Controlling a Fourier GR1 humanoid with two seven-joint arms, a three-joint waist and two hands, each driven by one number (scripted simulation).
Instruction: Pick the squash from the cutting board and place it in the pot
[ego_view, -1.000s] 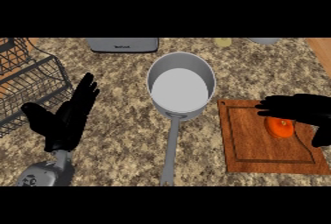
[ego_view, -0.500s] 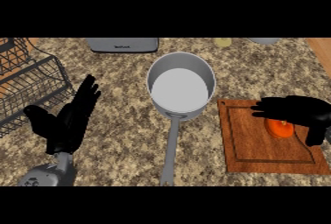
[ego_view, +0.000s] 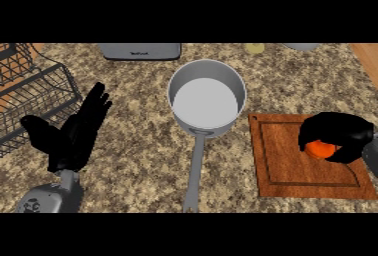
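Observation:
An orange squash (ego_view: 320, 149) lies on the brown wooden cutting board (ego_view: 284, 160) at the right of the head view. My right hand (ego_view: 338, 134) is over it, fingers curled round it, so only a small orange patch shows. The grey pot (ego_view: 206, 98) with a long handle (ego_view: 194, 170) stands in the middle, left of the board, and nothing is inside it. My left hand (ego_view: 74, 135) rests open at the left, fingers pointing up, well apart from the pot.
A black wire rack (ego_view: 33, 102) stands at the left edge beside my left hand. A grey toaster (ego_view: 139, 50) sits at the back, with a pale yellow thing (ego_view: 255, 48) and a grey bowl rim (ego_view: 303, 46) further right. Speckled stone countertop (ego_view: 140, 170) lies between.
My right hand has closed in over the squash, curling its fingers round it and hiding more of it. The left hand has barely shifted. Pot and board have not moved.

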